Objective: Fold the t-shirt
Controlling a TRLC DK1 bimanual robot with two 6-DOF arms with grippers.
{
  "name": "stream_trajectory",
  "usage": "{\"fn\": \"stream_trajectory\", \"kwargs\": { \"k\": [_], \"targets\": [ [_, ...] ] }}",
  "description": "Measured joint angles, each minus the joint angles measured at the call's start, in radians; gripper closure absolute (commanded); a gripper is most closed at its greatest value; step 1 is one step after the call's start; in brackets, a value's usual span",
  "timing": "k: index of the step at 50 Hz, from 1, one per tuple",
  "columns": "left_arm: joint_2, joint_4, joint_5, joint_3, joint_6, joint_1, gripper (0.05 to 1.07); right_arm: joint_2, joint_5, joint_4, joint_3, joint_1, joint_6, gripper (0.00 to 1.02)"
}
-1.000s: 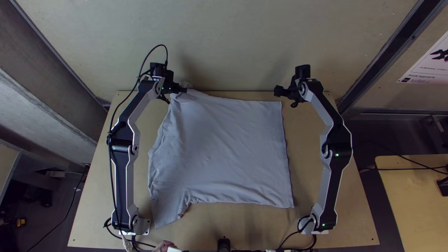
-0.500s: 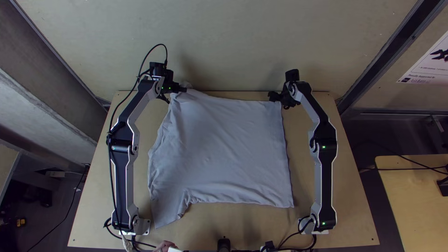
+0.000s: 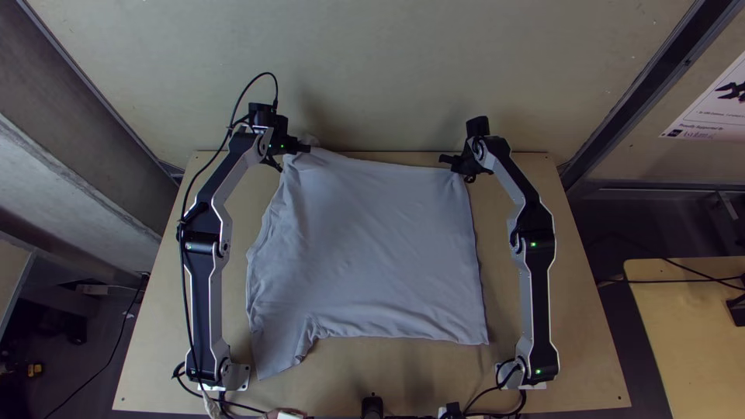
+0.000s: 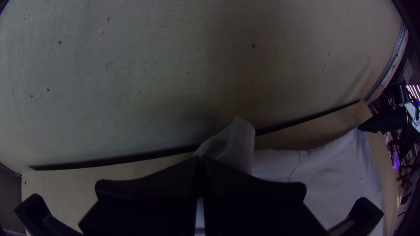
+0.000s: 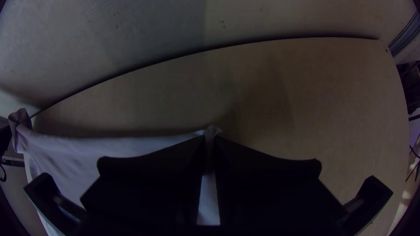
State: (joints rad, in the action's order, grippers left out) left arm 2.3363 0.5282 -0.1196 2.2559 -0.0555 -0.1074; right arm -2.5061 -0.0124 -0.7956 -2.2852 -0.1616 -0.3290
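In the top view, the t-shirt [image 3: 372, 248] lies flat on the table [image 3: 419, 380], the left gripper [image 3: 306, 148] and right gripper [image 3: 445, 159] at its two far corners. The left wrist view shows fingers [image 4: 166, 188] closed on bunched fabric; the right wrist view, fingers [image 5: 157, 175] pinching a narrow fold.

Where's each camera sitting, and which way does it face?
Top: high over the light wooden table, facing steeply down on the pale grey cloth t-shirt, silver left arm and right arm.
Left wrist: on that arm, facing the pale wall; its black left tool shows.
Right wrist: on that arm, facing the table's far edge; its black right tool shows.
Both wrist views share the t-shirt.
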Motion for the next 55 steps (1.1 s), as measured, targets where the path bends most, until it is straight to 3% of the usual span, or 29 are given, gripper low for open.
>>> {"fn": "stream_trajectory", "kwargs": {
  "k": [28, 55],
  "targets": [
    [-0.002, -0.091, 0.0, 0.0, 0.022, 0.026, 1.05, 0.012, 0.077, 0.077, -0.006, 0.004, 0.024, 1.0],
    [-0.133, -0.09, 0.0, -0.192, 0.03, 0.023, 1.05, 0.101, 0.084, 0.045, 0.007, 0.004, 0.084, 1.0]
  ]
}}
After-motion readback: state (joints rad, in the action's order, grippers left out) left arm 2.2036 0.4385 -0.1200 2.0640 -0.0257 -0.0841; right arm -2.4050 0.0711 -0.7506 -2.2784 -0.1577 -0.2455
